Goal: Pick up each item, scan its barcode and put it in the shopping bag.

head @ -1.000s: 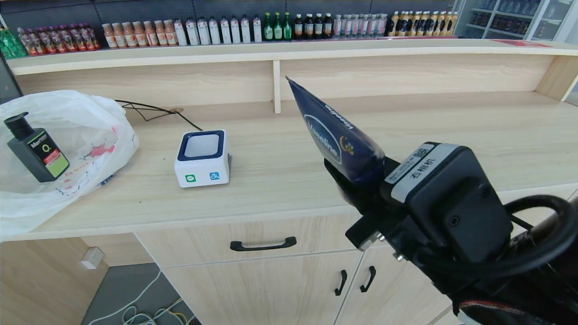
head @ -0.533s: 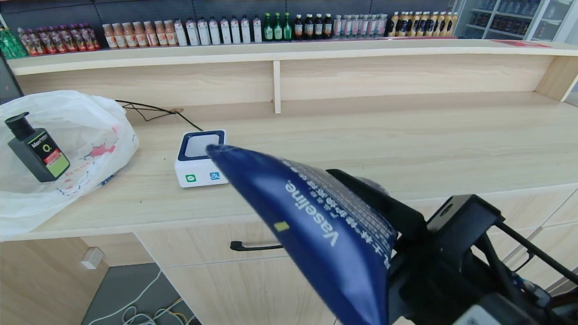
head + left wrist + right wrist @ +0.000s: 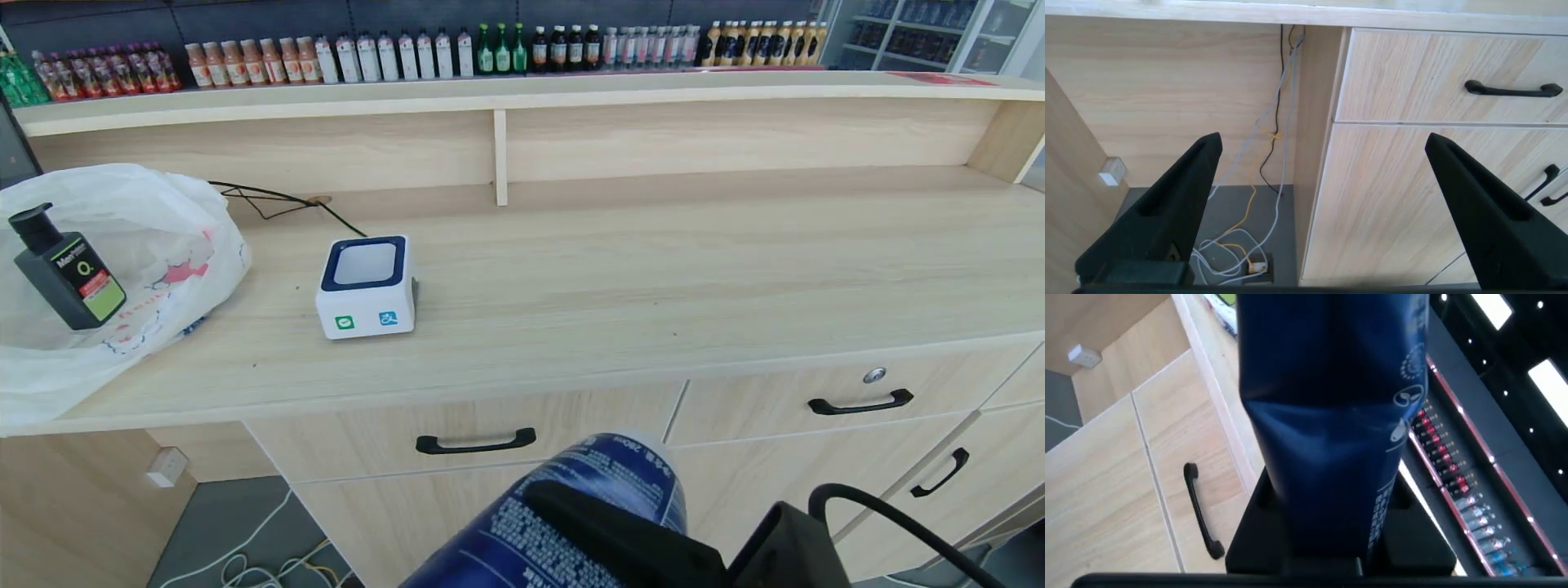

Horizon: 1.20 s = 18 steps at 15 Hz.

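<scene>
Wooden counter (image 3: 653, 269) carries a white shopping bag (image 3: 163, 237) at left, with a scanner (image 3: 366, 284) near it. Blue tube (image 3: 620, 465) sits clamped in the right gripper (image 3: 1331, 514), low before the drawers. Left gripper (image 3: 1323, 220) gapes wide, empty. Step looks like scanning; the tube is now held away from the scanner window.

- Light wooden counter (image 3: 653, 269): a long worktop with a raised ledge (image 3: 490, 94) along its rear edge, carried by an upright divider (image 3: 500, 155).
- Drinks bottles (image 3: 457, 51): one row on the shelving behind the ledge.
- Black cable (image 3: 269, 200): lies at the counter's rear left, near a round opening in the top.
- Drawer fronts below the front edge: black handles (image 3: 476, 443) and one round lock (image 3: 874, 375).
- Wall socket (image 3: 167, 466) and loose wires (image 3: 261, 563): under the counter's left end.
</scene>
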Tool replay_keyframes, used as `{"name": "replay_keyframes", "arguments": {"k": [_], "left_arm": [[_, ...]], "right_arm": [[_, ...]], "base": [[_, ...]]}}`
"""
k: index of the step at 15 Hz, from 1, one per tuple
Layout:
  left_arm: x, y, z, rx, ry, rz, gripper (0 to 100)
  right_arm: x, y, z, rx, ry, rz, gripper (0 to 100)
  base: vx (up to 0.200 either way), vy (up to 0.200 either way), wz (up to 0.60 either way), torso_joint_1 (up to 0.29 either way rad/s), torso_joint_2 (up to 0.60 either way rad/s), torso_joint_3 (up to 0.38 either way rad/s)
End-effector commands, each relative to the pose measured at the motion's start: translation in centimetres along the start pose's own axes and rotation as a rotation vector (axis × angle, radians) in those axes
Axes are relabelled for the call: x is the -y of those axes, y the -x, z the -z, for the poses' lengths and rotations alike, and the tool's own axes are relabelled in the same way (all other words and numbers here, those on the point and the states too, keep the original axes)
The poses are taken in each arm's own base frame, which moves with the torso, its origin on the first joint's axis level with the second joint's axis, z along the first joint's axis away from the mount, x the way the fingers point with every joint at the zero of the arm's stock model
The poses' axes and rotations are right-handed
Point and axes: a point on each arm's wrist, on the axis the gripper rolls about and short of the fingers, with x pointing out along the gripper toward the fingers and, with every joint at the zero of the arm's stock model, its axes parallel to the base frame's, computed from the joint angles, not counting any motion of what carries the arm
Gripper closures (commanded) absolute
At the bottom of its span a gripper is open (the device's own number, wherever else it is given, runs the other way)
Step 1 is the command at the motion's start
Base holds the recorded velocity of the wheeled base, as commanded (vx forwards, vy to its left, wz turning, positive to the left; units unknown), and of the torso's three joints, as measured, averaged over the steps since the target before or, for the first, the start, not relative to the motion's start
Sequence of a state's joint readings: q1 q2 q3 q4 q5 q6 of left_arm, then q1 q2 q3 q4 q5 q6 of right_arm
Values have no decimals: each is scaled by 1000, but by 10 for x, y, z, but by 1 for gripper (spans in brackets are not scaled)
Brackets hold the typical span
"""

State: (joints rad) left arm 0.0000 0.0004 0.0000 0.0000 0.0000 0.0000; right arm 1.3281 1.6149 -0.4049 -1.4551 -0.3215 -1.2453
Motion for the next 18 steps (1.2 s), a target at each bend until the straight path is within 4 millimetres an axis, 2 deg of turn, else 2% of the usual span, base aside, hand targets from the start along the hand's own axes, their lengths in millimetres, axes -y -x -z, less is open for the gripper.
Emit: {"name": "replay_keyframes", "arguments": {"k": [1, 4, 6, 9, 18], "left_arm": [[0, 0, 0, 0, 0, 0, 0], [0, 0, 0, 0, 0, 0, 0], [0, 0, 0, 0, 0, 0, 0], [0, 0, 0, 0, 0, 0, 0], [0, 0, 0, 0, 0, 0, 0]], "right_arm": [[-13, -10, -9, 42, 21, -37, 100], [-25, -13, -16, 71, 29, -75, 100], [-24, -20, -23, 135, 37, -81, 100], [-32, -14, -19, 157, 54, -129, 100], [-28, 1, -7, 137, 286, -103, 100]], "base": [[0, 0, 0, 0, 0, 0], [0, 0, 0, 0, 0, 0], [0, 0, 0, 0, 0, 0], [0, 0, 0, 0, 0, 0], [0, 0, 0, 0, 0, 0]]}}
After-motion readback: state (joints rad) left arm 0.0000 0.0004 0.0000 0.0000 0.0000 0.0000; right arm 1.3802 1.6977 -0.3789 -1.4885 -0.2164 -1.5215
